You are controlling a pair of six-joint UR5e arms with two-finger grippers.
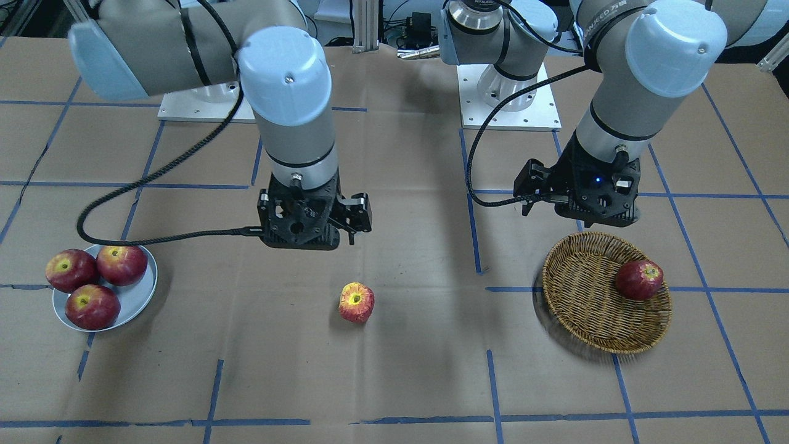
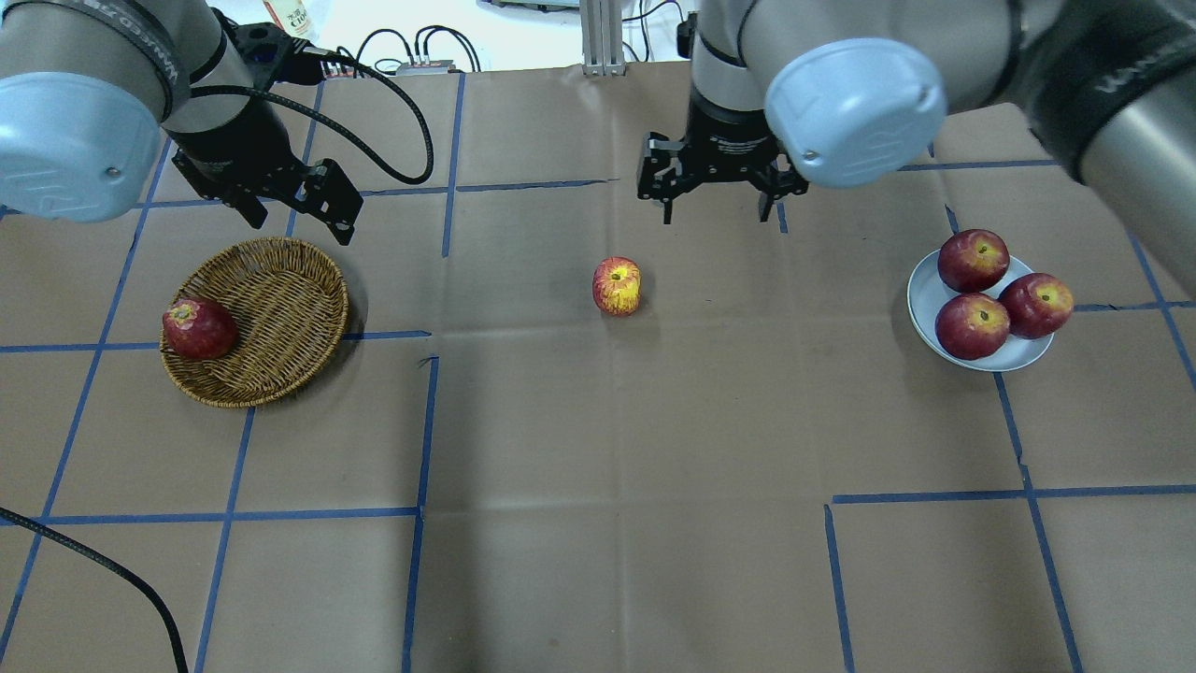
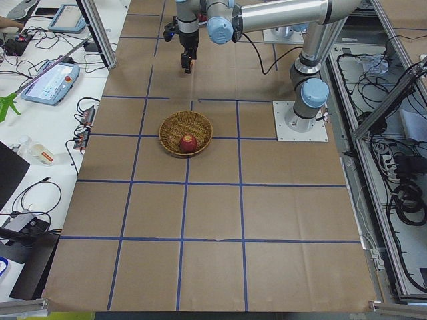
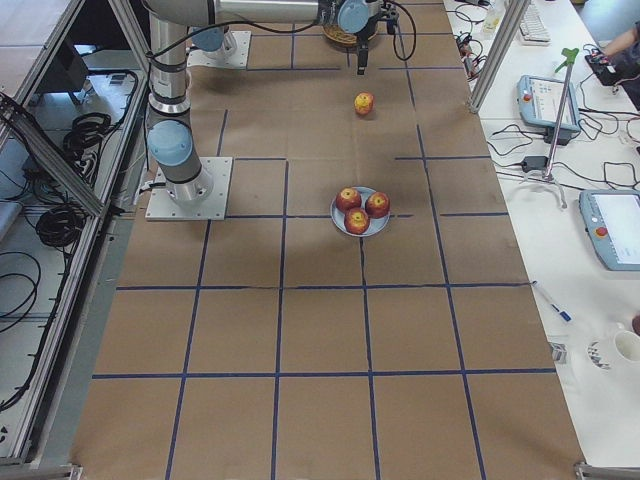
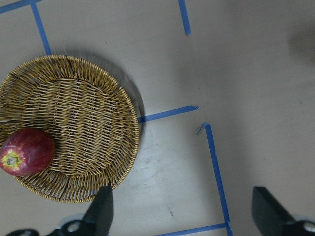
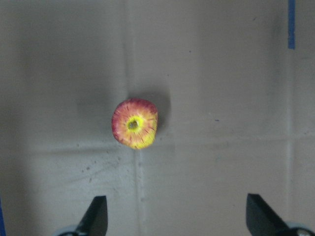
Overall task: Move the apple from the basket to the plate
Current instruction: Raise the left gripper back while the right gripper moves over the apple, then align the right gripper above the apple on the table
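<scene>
The yellow-streaked apple stands alone on the brown table, mid-way between basket and plate; it also shows in the overhead view and the right wrist view. The wicker basket lies on my left side. The grey-blue plate lies on my right side. My right gripper hangs open and empty above the table, near the apple and not touching it. My left gripper is open and empty, above the table beside the basket's rim.
One dark red apple rests against the basket's wall. Three dark red apples fill most of the plate. Blue tape lines grid the table. Tablets, cables and stands lie past the table's far edge.
</scene>
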